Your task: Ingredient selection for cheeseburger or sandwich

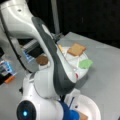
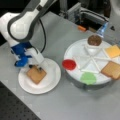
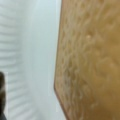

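In a front view a brown toast square [image 2: 36, 75] lies flat on the white paper plate [image 2: 51, 83]. My gripper [image 2: 37, 67] is down at the toast's far edge, touching or almost touching it. The wrist view shows that toast [image 3: 90, 60] close up, with the plate [image 3: 32, 50] beside it. The other ingredients sit in a white divided tray [image 2: 75, 52]: a dark round patty [image 2: 94, 40], a yellow cheese square [image 2: 113, 51], a second toast square [image 2: 111, 69], a green leaf piece [image 2: 88, 78] and a red disc [image 2: 69, 64]. My arm hides much of the tray [image 1: 72, 61] in a front view.
Grey tabletop [image 2: 65, 105] surrounds the plate and tray. Dark equipment with an orange part [image 2: 82, 28] stands behind the tray. The table's near edge runs at a front view's bottom left. The arm's white body [image 1: 45, 75] fills a front view's middle.
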